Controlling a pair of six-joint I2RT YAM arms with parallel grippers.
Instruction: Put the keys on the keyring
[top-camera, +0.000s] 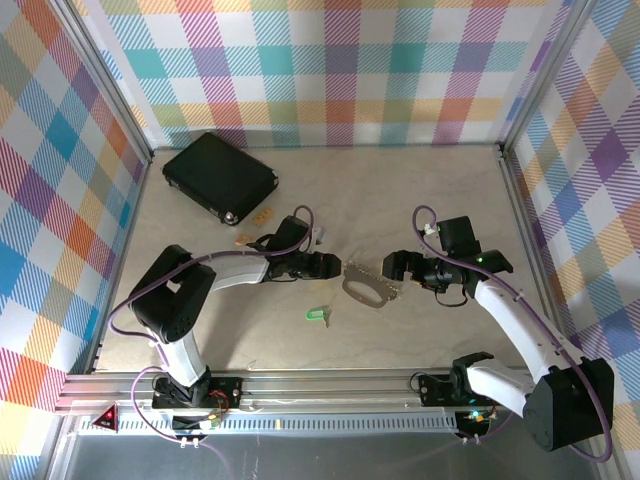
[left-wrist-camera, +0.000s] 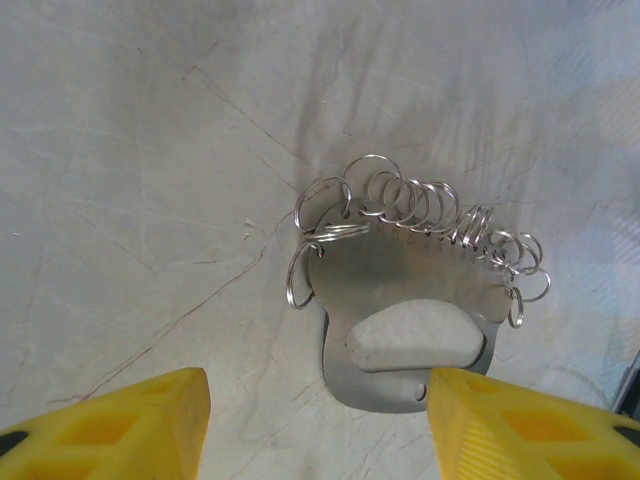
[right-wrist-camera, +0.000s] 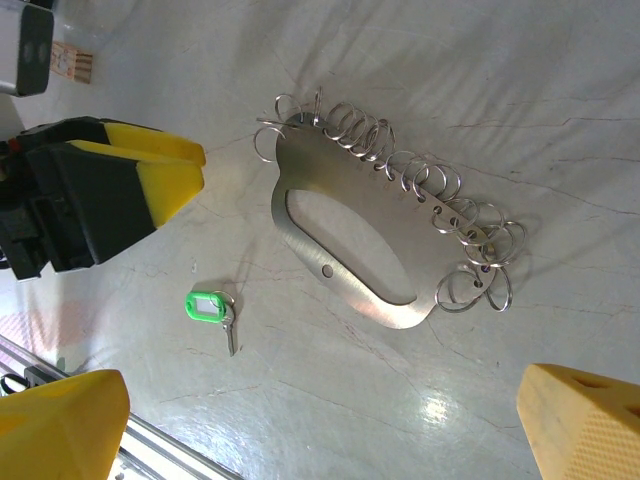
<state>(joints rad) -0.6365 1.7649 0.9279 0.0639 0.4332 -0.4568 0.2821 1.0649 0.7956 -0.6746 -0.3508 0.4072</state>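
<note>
Fingers (left-wrist-camera: 120, 425) of the left gripper (left-wrist-camera: 312, 400), yellow wedge-shaped blocks, stand apart just short of the ring plate (left-wrist-camera: 420, 290) without gripping it. The right gripper (right-wrist-camera: 325, 420) is spread wide above the plate's far end. The plate is thin shiny steel with a kidney-shaped cutout, and wire split rings (right-wrist-camera: 400, 165) line one edge. The small key (right-wrist-camera: 230, 335), on a green plastic tag (right-wrist-camera: 205, 306), lies flat on the pale table (right-wrist-camera: 560, 120) near the plate's plain edge, not touching it.

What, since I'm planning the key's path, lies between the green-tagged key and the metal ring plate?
Nothing: the right wrist view shows bare tabletop between the green-tagged key and the metal ring plate; the top view agrees.
</note>
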